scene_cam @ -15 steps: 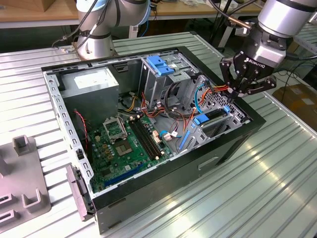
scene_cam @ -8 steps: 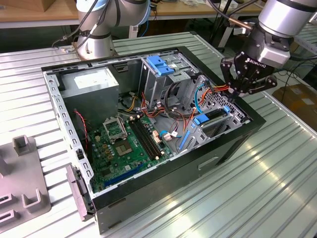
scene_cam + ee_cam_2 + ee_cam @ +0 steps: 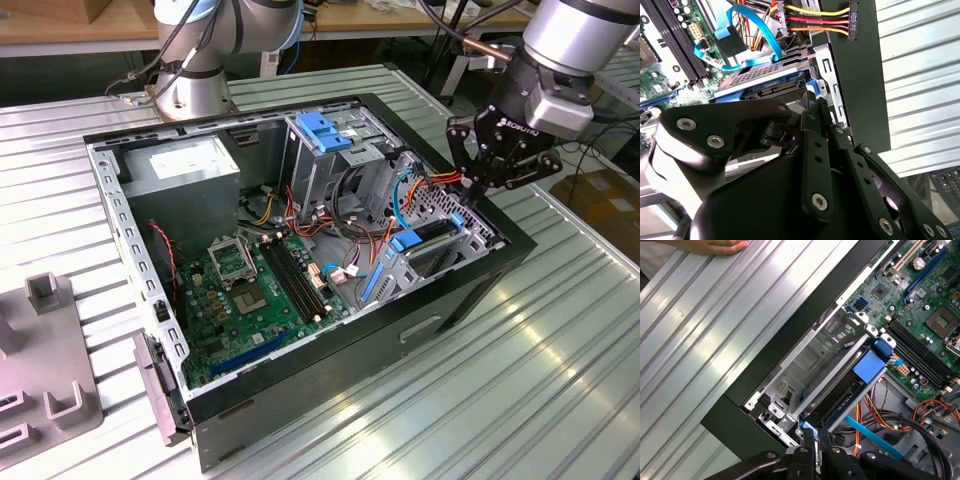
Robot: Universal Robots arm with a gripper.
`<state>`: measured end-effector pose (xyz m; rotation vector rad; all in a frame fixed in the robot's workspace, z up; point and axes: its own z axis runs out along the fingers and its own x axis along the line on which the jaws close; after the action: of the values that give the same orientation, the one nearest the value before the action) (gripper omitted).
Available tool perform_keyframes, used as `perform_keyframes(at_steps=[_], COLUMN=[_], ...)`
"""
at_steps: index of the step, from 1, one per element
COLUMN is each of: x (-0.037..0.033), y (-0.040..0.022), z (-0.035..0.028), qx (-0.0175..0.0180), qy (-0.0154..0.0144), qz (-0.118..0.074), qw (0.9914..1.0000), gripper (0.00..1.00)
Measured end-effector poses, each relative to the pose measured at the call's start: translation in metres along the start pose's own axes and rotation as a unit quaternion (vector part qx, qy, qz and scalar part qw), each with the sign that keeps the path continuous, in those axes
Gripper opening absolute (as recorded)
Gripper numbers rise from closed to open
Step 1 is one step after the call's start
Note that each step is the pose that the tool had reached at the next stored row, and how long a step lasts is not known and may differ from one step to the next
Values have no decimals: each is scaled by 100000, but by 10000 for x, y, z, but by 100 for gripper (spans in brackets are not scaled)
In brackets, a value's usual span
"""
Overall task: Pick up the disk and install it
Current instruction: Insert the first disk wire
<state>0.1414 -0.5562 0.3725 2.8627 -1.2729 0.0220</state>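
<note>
The disk (image 3: 437,230) lies in the metal drive cage (image 3: 437,203) at the front corner of the open computer case, on the exterior view's right. Its dark edge and bright blue carrier rail (image 3: 840,405) show in the first wrist view, and its underside with the connector (image 3: 771,89) shows in the second. My gripper (image 3: 487,190) hangs just over the cage's outer end. Its fingers (image 3: 812,437) are shut side by side, tips at the blue end of the rail (image 3: 812,89). Nothing sits between them.
Orange, yellow and blue cables (image 3: 810,15) run close above the cage. A blue latch (image 3: 405,240) sits on the cage and the motherboard (image 3: 255,290) lies beyond. A person's hand (image 3: 715,245) rests on the ribbed table. A grey fixture (image 3: 45,350) stands at the exterior view's left.
</note>
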Motion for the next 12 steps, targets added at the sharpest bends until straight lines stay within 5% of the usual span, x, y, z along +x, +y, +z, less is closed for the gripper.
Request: perform_keyframes(at_steps=[5, 12], x=[2, 24], y=[-2, -32], z=[2, 6], qx=[38, 119], qy=[10, 17], qz=[-2568, -7192], qw=[99967, 99741], gripper=[25, 25])
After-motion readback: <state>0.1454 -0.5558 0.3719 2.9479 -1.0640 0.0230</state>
